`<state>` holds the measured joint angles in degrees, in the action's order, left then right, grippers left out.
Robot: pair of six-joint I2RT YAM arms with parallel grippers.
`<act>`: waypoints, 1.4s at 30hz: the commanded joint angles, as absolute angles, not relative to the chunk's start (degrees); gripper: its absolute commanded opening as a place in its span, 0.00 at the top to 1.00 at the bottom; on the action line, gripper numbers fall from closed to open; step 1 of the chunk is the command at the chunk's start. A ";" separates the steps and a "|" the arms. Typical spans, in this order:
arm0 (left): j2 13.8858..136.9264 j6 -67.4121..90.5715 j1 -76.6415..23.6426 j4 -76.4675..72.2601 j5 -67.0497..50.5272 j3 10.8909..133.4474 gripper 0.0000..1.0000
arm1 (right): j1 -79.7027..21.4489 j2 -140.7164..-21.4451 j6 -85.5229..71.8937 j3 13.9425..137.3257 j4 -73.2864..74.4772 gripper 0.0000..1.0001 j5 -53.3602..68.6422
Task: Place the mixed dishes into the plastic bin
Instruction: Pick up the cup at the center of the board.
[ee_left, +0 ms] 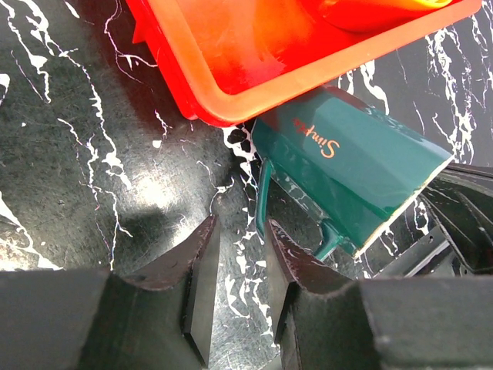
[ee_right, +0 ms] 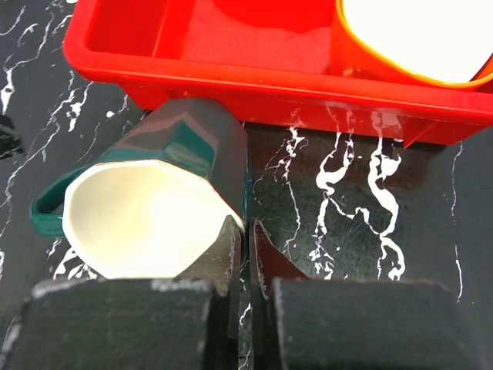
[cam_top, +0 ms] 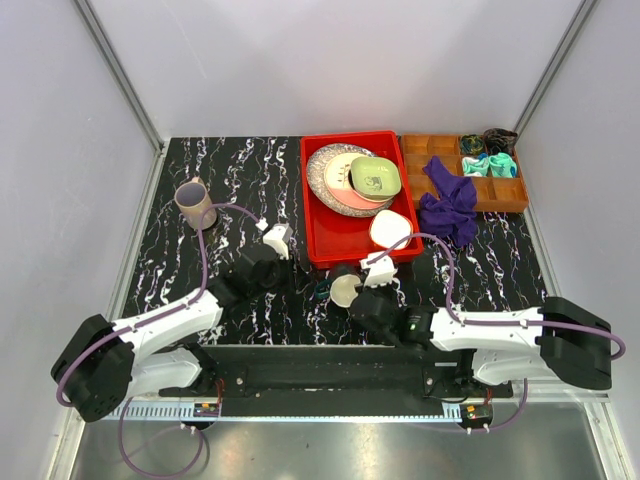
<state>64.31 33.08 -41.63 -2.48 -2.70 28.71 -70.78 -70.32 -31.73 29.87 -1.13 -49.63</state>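
The red plastic bin (cam_top: 318, 225) holds a speckled grey plate (cam_top: 325, 170), a pink-cream plate (cam_top: 350, 200), a light green bowl (cam_top: 375, 177) and an orange-white bowl (cam_top: 390, 228). The dark green mug (cam_top: 345, 290) lies tilted on its side just in front of the bin's near wall. My right gripper (ee_right: 248, 231) is shut on the mug's (ee_right: 146, 216) rim, one finger inside and one outside. My left gripper (ee_left: 240, 231) is open and empty, beside the mug's (ee_left: 347, 154) handle, near the bin's corner (ee_left: 254, 54). A mauve cup (cam_top: 195, 203) stands at the far left.
A brown compartmented tray (cam_top: 505, 195) stands right of the bin, with a purple cloth (cam_top: 447, 205) hanging over its edge and a teal cloth (cam_top: 500, 163) inside. Grey walls enclose the black marbled table (cam_top: 240, 190).
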 commanded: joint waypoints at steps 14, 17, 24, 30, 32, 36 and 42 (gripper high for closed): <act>64.60 33.66 -41.92 -6.50 -3.34 28.30 0.68 | -70.75 -57.13 -30.85 37.00 12.03 1.00 -43.34; 64.42 33.57 -41.92 -6.33 -3.34 28.30 0.68 | -70.84 -55.91 -31.11 38.32 14.67 1.00 -40.97; 63.98 33.31 -41.92 -5.80 -2.81 28.13 0.68 | -70.84 -51.86 -31.20 43.49 22.14 1.00 -41.92; 64.07 33.40 -41.92 -5.71 -2.46 28.47 0.67 | -70.84 -53.09 -27.34 50.52 26.54 1.00 -45.09; 63.90 33.40 -42.01 -5.27 -2.46 28.74 0.67 | -70.75 -53.00 -26.63 51.94 26.54 1.00 -46.83; 62.93 33.22 -41.92 -4.40 -1.93 28.74 0.66 | -68.47 -53.70 -23.83 56.67 26.46 1.00 -48.51; 60.91 33.22 -41.92 -2.99 -1.14 28.39 0.58 | -55.21 -55.98 -20.66 60.46 23.82 1.00 -40.09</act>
